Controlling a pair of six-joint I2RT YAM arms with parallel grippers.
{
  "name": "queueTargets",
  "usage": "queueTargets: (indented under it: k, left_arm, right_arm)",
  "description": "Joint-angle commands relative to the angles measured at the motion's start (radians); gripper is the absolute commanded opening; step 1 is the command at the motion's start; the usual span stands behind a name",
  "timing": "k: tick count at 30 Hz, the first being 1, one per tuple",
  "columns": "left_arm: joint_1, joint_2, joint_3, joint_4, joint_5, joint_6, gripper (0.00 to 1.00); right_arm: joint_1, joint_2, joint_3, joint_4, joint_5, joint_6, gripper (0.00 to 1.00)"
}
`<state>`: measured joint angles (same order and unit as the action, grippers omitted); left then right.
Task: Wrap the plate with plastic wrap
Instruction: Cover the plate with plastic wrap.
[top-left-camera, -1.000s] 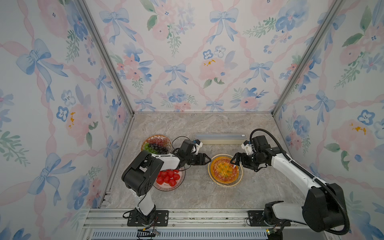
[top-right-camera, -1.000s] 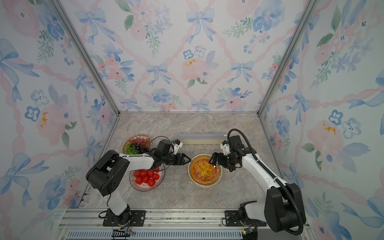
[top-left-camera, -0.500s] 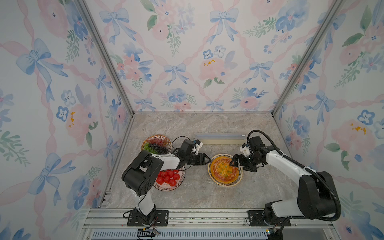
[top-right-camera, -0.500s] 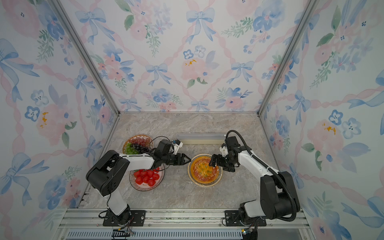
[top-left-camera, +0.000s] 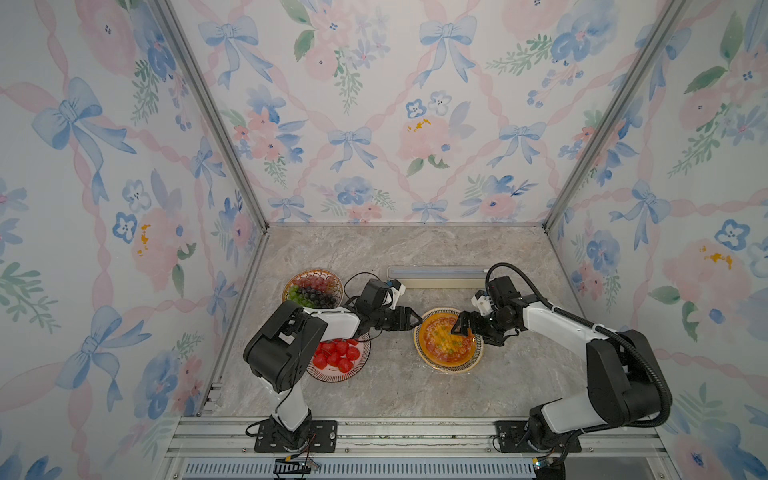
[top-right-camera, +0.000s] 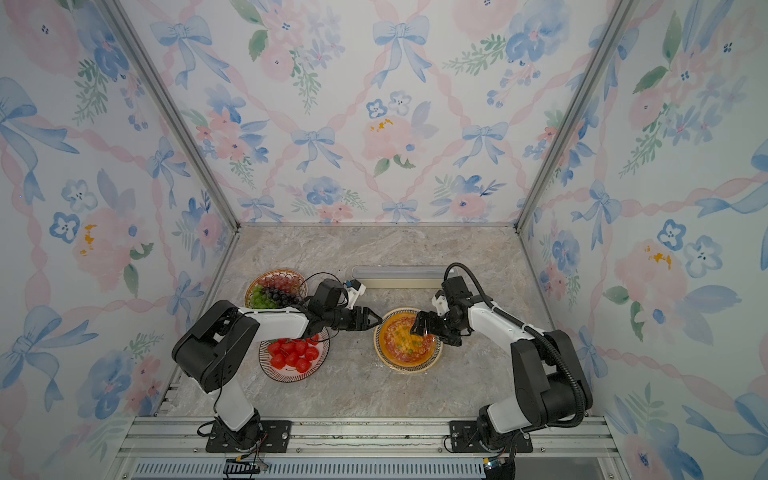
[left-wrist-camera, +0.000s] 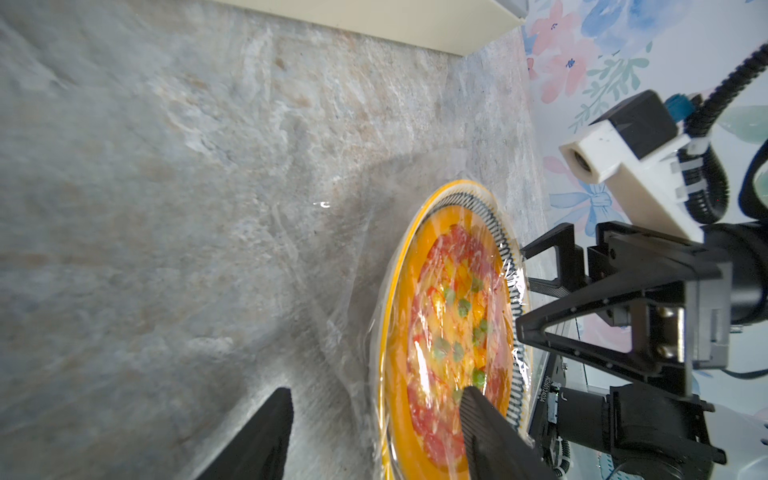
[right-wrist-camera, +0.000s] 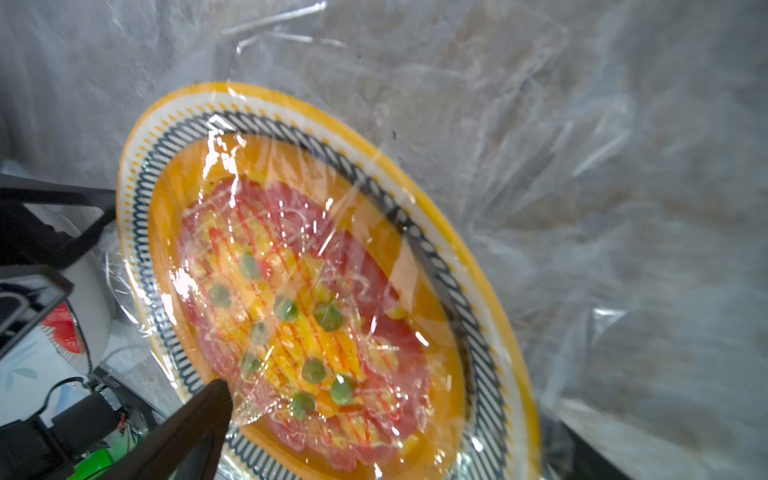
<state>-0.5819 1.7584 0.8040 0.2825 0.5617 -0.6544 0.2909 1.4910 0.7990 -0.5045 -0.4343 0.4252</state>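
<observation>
The plate (top-left-camera: 446, 368) has an orange rim and holds red and yellow food. It lies mid-table in both top views (top-right-camera: 405, 368). Clear crinkly plastic wrap (right-wrist-camera: 582, 124) lies over the plate and spreads onto the table around it (left-wrist-camera: 345, 270). My left gripper (top-left-camera: 417, 321) is open at the plate's left edge; in the left wrist view (left-wrist-camera: 374, 392) one finger is over the food and one is over the table. My right gripper (top-left-camera: 461, 326) hangs open over the plate's right part, with one fingertip (right-wrist-camera: 216, 390) against the film. The long cream wrap box (top-left-camera: 436, 277) lies behind the plate.
A plate of grapes (top-left-camera: 313, 286) sits at the back left. A plate of red fruit (top-left-camera: 338, 357) lies under my left arm. Flowered walls close in the table on three sides, and a metal rail runs along the front.
My right gripper has shifted slightly left over the plate while its arm drew in closer. The left gripper has hardly moved.
</observation>
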Motion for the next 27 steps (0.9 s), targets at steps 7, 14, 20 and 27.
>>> queueTargets:
  k: [7,14,20,27]
  left_arm:
    - [0.039,-0.088,0.011,-0.071,-0.089,0.058,0.67]
    - [0.045,-0.169,0.02,-0.165,-0.1,0.094,0.56]
    - [-0.018,-0.151,0.014,-0.167,-0.025,0.055,0.49]
    - [-0.054,-0.11,0.018,-0.165,-0.079,0.052,0.49]
  right_arm:
    - [-0.049,-0.036,-0.085,0.126,-0.06,0.091,0.99]
    - [-0.083,-0.118,-0.074,-0.011,0.01,0.023,0.97]
    - [-0.075,-0.152,-0.088,-0.029,0.005,0.033,0.97]
    - [-0.073,-0.142,-0.084,-0.035,0.006,0.028,0.97]
